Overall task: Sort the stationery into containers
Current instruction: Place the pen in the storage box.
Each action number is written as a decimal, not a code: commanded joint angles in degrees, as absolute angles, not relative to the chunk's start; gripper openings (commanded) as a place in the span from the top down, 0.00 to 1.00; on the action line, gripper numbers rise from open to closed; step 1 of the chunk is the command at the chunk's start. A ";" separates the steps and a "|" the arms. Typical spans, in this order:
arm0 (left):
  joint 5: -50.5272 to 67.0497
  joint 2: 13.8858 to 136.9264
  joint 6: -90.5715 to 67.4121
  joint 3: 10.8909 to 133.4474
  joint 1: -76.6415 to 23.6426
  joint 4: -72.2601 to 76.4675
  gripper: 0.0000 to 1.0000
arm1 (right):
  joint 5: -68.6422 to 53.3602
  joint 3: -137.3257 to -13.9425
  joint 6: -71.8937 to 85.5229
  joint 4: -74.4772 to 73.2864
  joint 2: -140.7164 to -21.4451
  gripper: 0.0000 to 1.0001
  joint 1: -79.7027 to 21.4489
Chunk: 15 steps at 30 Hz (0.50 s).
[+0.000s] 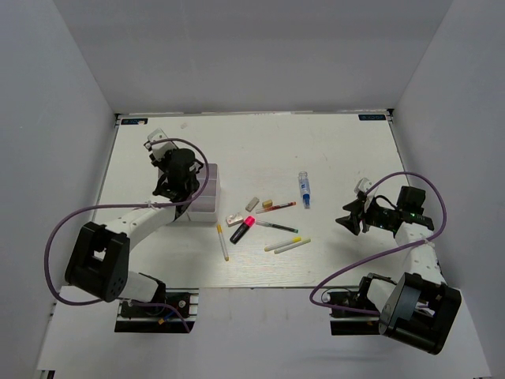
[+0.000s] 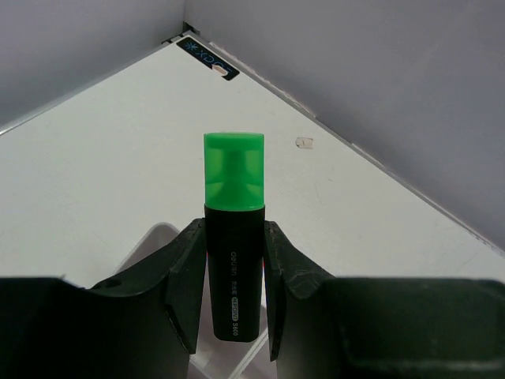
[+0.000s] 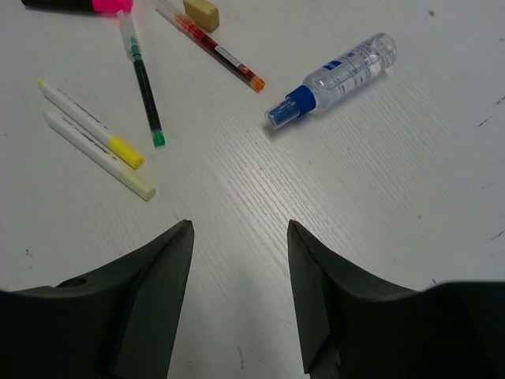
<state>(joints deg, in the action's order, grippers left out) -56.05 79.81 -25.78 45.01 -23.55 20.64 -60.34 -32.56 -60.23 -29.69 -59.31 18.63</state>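
Note:
My left gripper (image 2: 234, 227) is shut on a black highlighter (image 2: 233, 260) with a green cap, which stands upright between the fingers. Below it shows the rim of the white-grey container (image 2: 148, 239). From above, the left gripper (image 1: 175, 178) hovers over this container (image 1: 207, 197) and hides the highlighter. Loose on the table lie a pink-ended highlighter (image 1: 242, 230), small erasers (image 1: 252, 204), a red pen (image 1: 276, 208), a green pen (image 1: 276, 227), yellow-tipped pens (image 1: 288, 245) and a blue-labelled tube (image 1: 304, 189). My right gripper (image 1: 347, 219) stands open, empty, to their right.
In the right wrist view the gripper (image 3: 241, 225) hangs over bare table, short of the tube (image 3: 339, 75), the green pen (image 3: 144, 83) and two yellow-tipped pens (image 3: 95, 138). Another yellow pen (image 1: 222, 242) lies near the front edge. Grey walls close in the back and sides.

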 commanded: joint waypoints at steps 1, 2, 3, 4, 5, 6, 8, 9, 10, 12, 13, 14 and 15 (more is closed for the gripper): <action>-52.66 81.11 -25.93 44.12 -22.15 26.53 1.00 | -60.47 -34.98 -60.29 -30.41 -59.41 0.43 18.72; -52.12 81.12 -25.23 43.25 -22.15 28.02 1.00 | -60.21 -34.81 -60.21 -30.32 -59.33 0.43 18.72; -51.60 81.82 -24.62 43.24 -21.45 29.17 1.00 | -60.03 -34.72 -60.03 -30.32 -59.15 0.43 18.81; -50.98 81.83 -24.61 41.85 -21.45 30.66 1.00 | -59.94 -34.80 -59.94 -30.32 -58.98 0.43 18.72; -50.98 81.83 -24.61 41.84 -20.92 30.67 1.00 | -59.85 -34.72 -59.85 -30.15 -59.15 0.43 18.72; -50.11 81.83 -24.61 40.97 -20.92 31.46 1.00 | -59.77 -34.63 -59.85 -30.32 -59.15 0.43 18.72; -50.10 82.35 -24.61 40.17 -20.31 31.99 1.00 | -59.77 -34.98 -59.50 -30.32 -59.15 0.43 18.72; -50.10 82.35 -24.61 39.47 -20.30 31.99 1.00 | -59.94 -34.89 -59.50 -30.32 -59.15 0.43 18.72; -50.10 82.35 -24.61 39.46 -20.30 31.99 1.00 | -60.03 -35.15 -59.24 -30.15 -59.15 0.43 18.72; -49.57 81.83 -24.61 38.24 -19.78 31.99 1.00 | -60.20 -35.25 -59.06 -30.32 -59.24 0.41 18.81; -49.57 81.83 -25.13 38.23 -19.78 31.99 1.00 | -60.38 -35.42 -58.98 -30.24 -59.41 0.41 18.72; -49.57 81.30 -25.14 37.71 -19.78 31.99 0.95 | -60.38 -35.68 -58.89 -30.32 -59.50 0.41 18.72; -49.57 81.30 -25.66 37.71 -19.78 31.99 0.87 | -60.55 -35.60 -58.97 -30.58 -59.59 0.40 18.72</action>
<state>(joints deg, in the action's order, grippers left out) -50.48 83.07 -24.95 38.44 -20.21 30.06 -59.48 -33.06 -59.35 -30.04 -59.35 18.63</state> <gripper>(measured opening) 0.413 0.595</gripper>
